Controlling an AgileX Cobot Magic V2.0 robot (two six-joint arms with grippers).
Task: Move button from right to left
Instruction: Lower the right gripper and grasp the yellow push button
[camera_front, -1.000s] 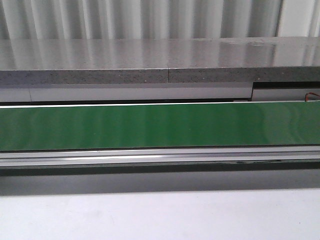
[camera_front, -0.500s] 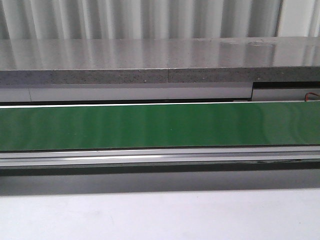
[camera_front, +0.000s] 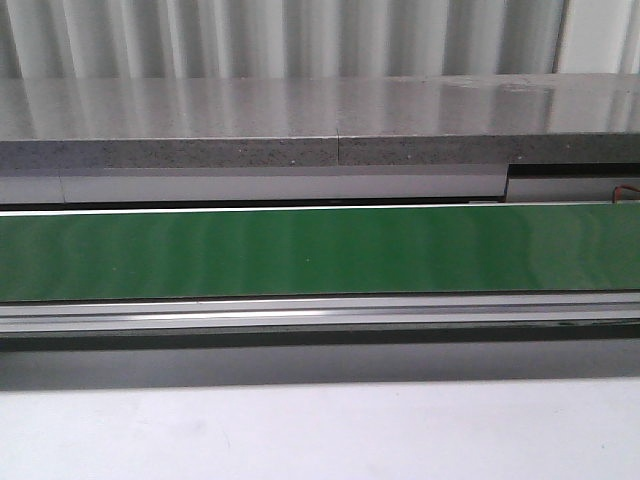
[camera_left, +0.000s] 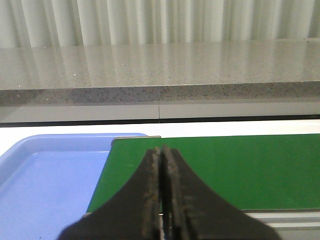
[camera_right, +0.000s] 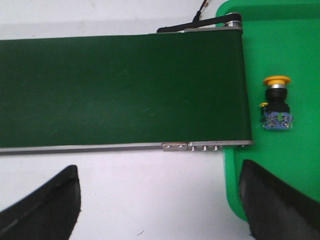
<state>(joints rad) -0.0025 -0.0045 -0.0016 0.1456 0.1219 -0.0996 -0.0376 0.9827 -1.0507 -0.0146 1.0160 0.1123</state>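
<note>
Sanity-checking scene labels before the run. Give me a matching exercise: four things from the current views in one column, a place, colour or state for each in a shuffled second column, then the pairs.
Column 1
1. button
2. left gripper
3. right gripper
4. blue tray

Column 2
A. fingers spread wide apart
B. lying on its side in the green tray
C. sits at the end of the green conveyor belt, nothing seen in it
D. fingers pressed together, nothing between them

Pairs: 1-B, 2-D, 3-A, 4-C
</note>
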